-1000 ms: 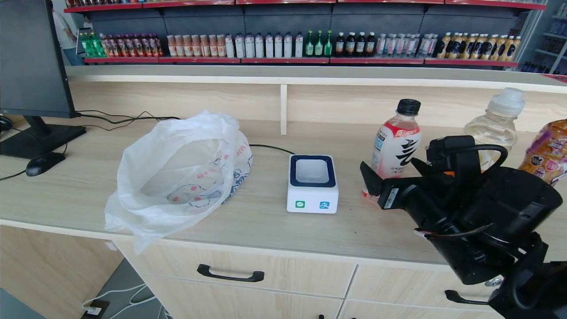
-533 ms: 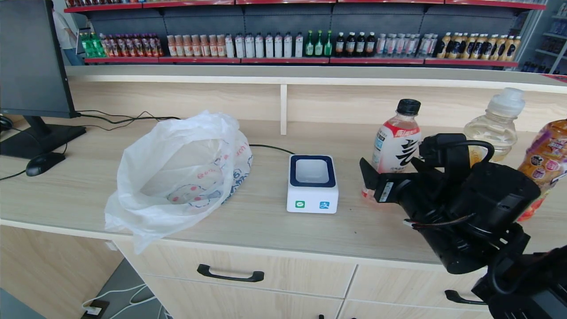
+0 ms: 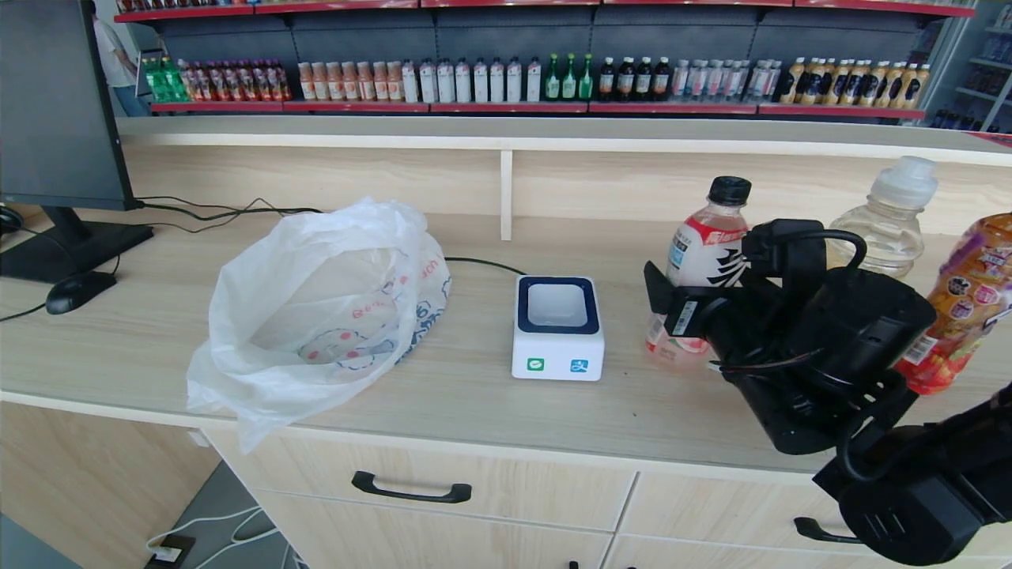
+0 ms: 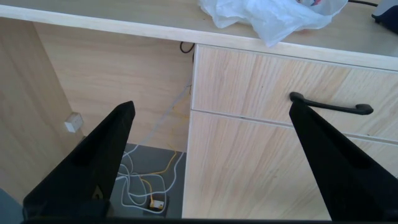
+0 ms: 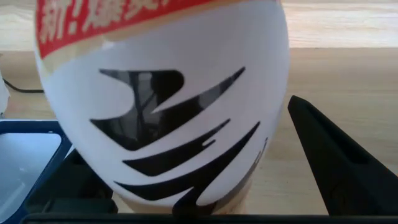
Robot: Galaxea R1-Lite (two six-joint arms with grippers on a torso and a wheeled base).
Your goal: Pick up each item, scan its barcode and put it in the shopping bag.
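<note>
The desk [image 3: 443, 395] is pale wood-grain laminate. On it stands the bottle [image 3: 700, 245], upright: rounded clear plastic with pinkish drink, a ribbed black screw cap and a glossy white label with a red band and black brush strokes. The right gripper [image 3: 694, 294] reaches in from 4 o'clock. Its black, wedge-shaped fingers are spread, one on either side of the bottle's lower body. In the right wrist view a gap shows between the far finger [image 5: 336, 162] and the label, so the gripper is not clamped on the bottle.

At 9 o'clock from the bottle, just beside it, sits the scanner [image 3: 557, 325], a white rounded box with a dark blue frame around its window. Farther on at 9 o'clock the shopping bag [image 3: 316, 308] slumps open, thin crinkled translucent plastic with its rim drooping over the desk's front edge. At 2 o'clock from the bottle stands a squat clear bottle [image 3: 885, 225] with a pale cap, and at 3 o'clock an orange-labelled bottle [image 3: 961, 300].

The left gripper [image 4: 211, 162] hangs below the desk edge with its fingers wide apart and nothing between them. It faces a drawer front with a black bar handle [image 4: 329, 107].
</note>
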